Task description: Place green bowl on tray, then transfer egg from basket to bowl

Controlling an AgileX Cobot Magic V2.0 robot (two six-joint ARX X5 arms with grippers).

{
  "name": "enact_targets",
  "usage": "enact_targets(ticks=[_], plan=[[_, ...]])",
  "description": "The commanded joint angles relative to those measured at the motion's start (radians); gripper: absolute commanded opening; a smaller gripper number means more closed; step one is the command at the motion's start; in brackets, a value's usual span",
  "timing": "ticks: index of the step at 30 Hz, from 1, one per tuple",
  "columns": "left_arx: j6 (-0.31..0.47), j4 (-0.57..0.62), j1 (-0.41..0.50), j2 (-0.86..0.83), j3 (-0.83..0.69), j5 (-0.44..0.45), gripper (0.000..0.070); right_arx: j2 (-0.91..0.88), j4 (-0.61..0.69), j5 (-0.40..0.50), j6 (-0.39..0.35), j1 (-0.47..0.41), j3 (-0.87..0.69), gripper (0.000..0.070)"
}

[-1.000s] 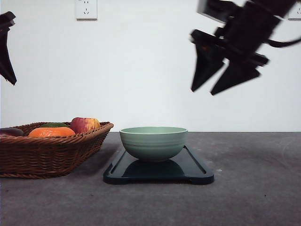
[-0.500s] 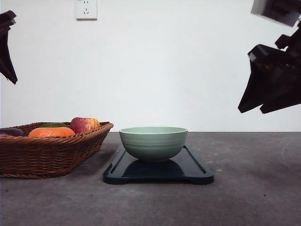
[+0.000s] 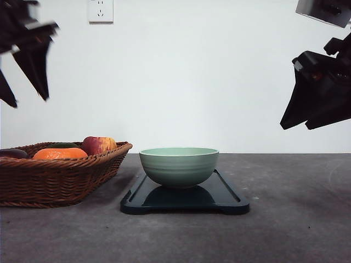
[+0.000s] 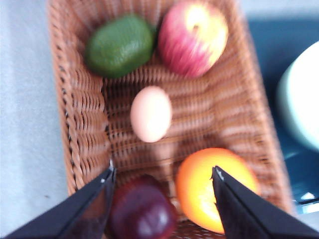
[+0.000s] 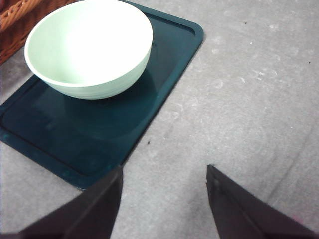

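Observation:
The green bowl [image 3: 179,166] stands upright and empty on the dark tray [image 3: 185,200] at the table's middle; it also shows on the tray [image 5: 75,134] as the bowl [image 5: 88,47] in the right wrist view. The egg [image 4: 151,113] lies in the middle of the wicker basket [image 4: 82,124], which sits at the left [image 3: 55,178]. My left gripper [image 3: 24,82] hangs open high above the basket, its fingertips [image 4: 162,177] above the fruit. My right gripper [image 3: 315,118] is open, high at the right, off the tray [image 5: 164,174].
In the basket lie a red-yellow apple [image 4: 193,37], a green fruit [image 4: 119,46], an orange [image 4: 214,186] and a dark purple fruit [image 4: 142,209]. The apple [image 3: 98,145] and orange [image 3: 59,154] rise above the rim. Bare grey table spreads right of the tray.
My right arm swung away from above the tray to the far right and stopped. My left gripper has shifted right, over the basket. Bowl and tray are unmoved.

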Motion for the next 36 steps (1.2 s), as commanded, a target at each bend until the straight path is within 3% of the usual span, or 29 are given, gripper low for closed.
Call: enact_targets(ticks=[1,7,12,21,36], plan=[[0.048,-0.011,-0.013,0.07,0.065,-0.006,0.0396,0.006,0.01,0.004,-0.007,0.004,0.001,0.0329],[0.074,-0.002,-0.042,0.243,0.168,-0.035,0.0518,0.006,0.01,0.004,-0.007,0.004,0.001,0.0329],[0.077,0.014,-0.048,0.334,0.187,-0.116,0.0514,0.006,0.01,0.004,-0.007,0.004,0.001,0.0329],[0.078,0.054,-0.047,0.425,0.187,-0.118,0.0512,0.006,0.011,0.004,-0.007,0.004,0.001,0.0329],[0.078,0.085,-0.048,0.431,0.187,-0.118,0.0502,0.006,0.014,0.004,-0.007,0.004,0.001,0.0329]])
